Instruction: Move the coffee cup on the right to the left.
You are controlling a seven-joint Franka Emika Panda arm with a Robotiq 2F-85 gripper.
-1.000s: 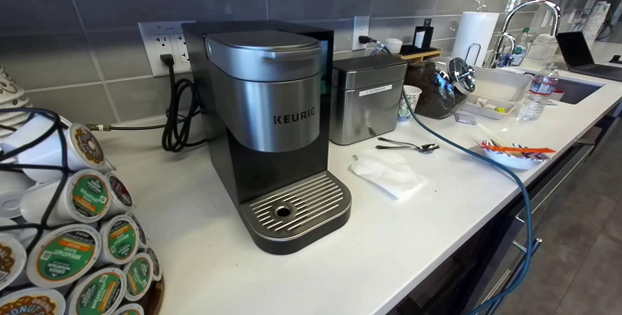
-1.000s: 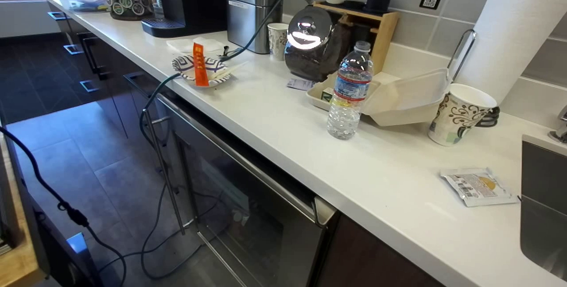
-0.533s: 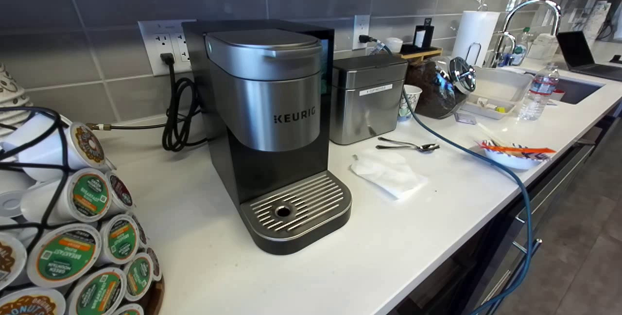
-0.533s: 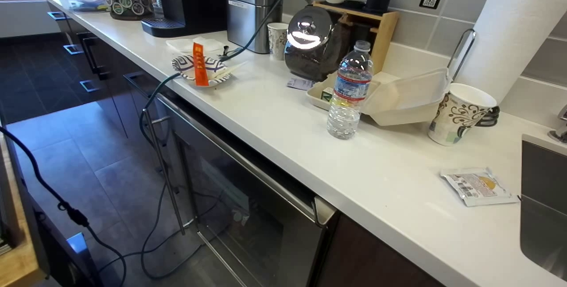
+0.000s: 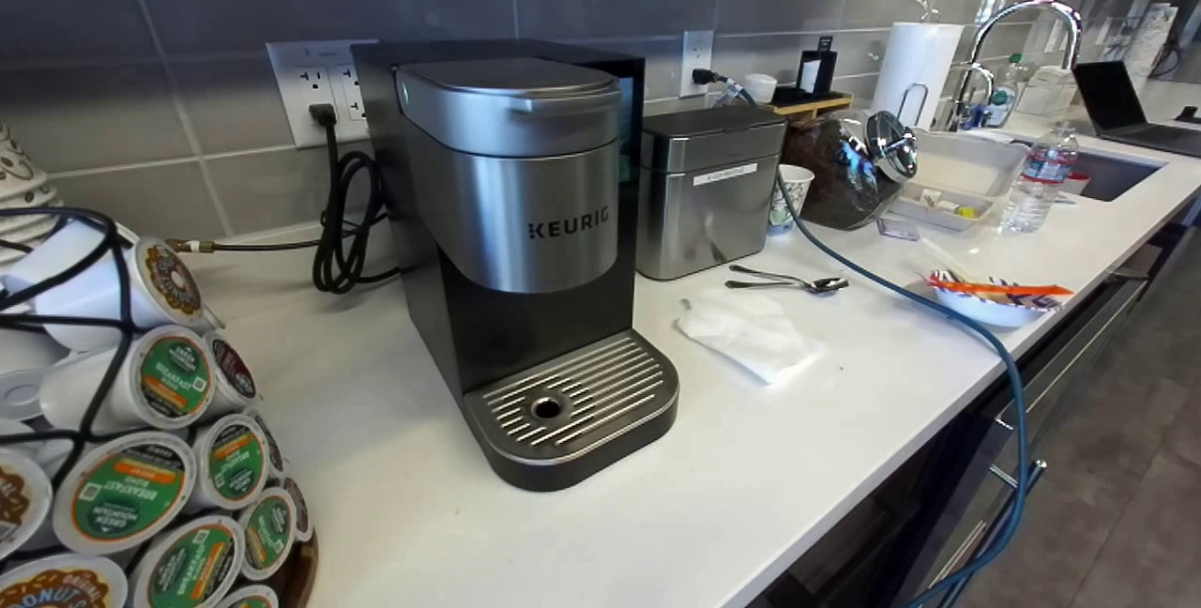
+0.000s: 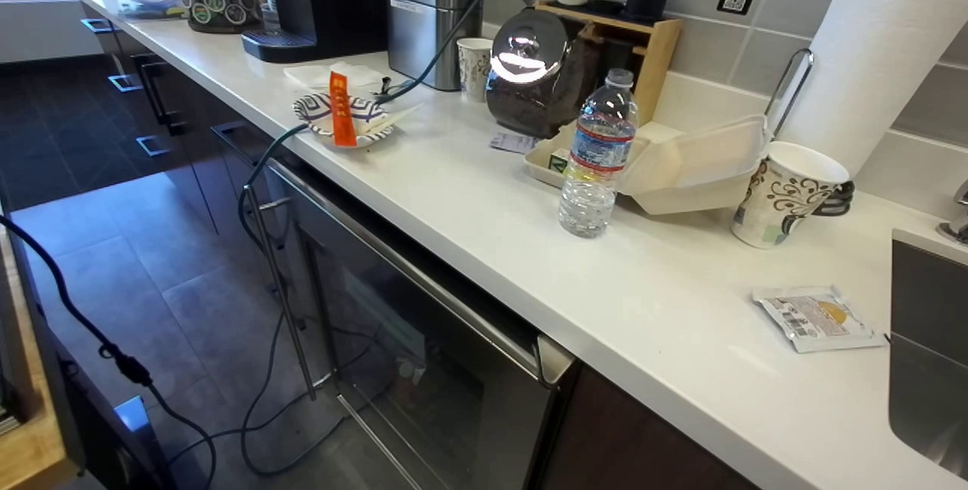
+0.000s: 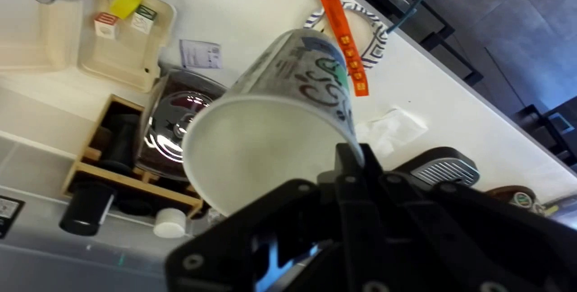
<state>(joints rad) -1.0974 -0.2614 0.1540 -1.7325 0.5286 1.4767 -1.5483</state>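
Coffee cup (image 7: 275,120) is up off the counter (image 7: 234,8), mouth toward the camera, gripper (image 7: 358,157) pinching its rim. Behind it in wrist view: bowl (image 7: 377,47) with orange wrapper (image 7: 345,42) across it, jar (image 7: 167,120) partly hidden. In both exterior views, canister (image 5: 713,214) stands between coffee machine (image 5: 525,214) and another paper cup (image 5: 798,188)

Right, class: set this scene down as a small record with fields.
Held: white tapered paper cup with printed swirls
Jaws: closed on the cup's rim
Status: cup not yet set down
Appliance: silver-and-black Keurig coffee machine
Beside it: rectangular steel lidded box
Dish: round blue-and-white bowl, orange strip across it
Standing: clear plastic bottle
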